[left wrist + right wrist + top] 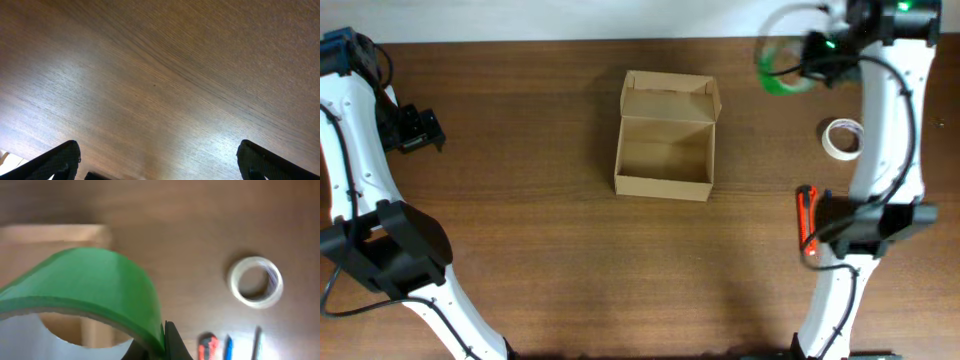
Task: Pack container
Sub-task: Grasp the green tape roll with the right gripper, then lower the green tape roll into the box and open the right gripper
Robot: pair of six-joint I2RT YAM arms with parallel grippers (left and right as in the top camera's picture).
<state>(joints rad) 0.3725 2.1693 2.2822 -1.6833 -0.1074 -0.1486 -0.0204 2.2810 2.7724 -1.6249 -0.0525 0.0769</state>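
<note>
Container (pixel 665 140) sits open mid-frame while we hold our right gripper (pixel 812 52) high at upper right, clamped on a green tape roll (pixel 778 72), left gripper (pixel 424 128) spread wide at far left.

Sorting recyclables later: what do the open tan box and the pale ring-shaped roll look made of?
The open tan box: matte cardboard, plain brown with folded flaps. The pale ring-shaped roll: probably glossy translucent plastic tape, whitish and shiny.

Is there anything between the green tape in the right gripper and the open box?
Nothing visible does. Only bare table lies between the green tape and the box; the clear tape lies off that path.
</note>
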